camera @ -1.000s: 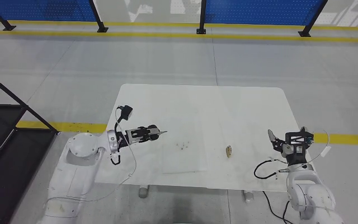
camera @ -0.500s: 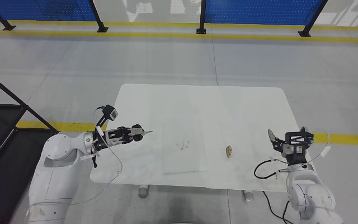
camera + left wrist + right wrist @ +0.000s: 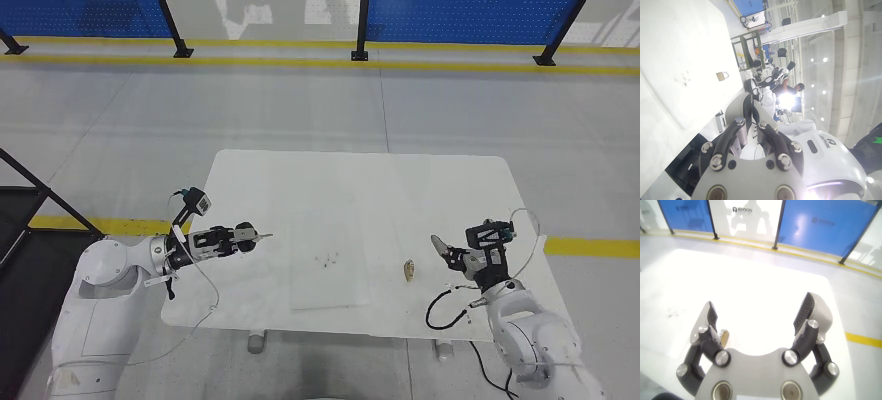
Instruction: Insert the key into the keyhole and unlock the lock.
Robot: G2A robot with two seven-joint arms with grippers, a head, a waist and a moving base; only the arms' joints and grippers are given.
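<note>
A small brass padlock (image 3: 409,268) lies on the white table (image 3: 360,180), towards its front right; it shows too in the left wrist view (image 3: 721,76). My right gripper (image 3: 447,252) stands open just right of it. In the right wrist view the padlock (image 3: 724,336) peeks out behind one finger of this gripper (image 3: 759,306), just inside the gap between the fingers. My left gripper (image 3: 258,238) hovers over the table's left part, far from the lock. It is shut (image 3: 751,100), and a thin silvery tip, seemingly the key (image 3: 266,237), sticks out of it.
A faint rectangular sheet (image 3: 330,285) lies on the table's front middle, with a few small dark specks (image 3: 328,260) by it. A black rack (image 3: 20,230) stands left of the table. Blue barrier panels (image 3: 460,20) line the far floor.
The left arm drew back to the left with its gripper shut, then held still. The right gripper has just moved left, in over the table to beside the padlock.
</note>
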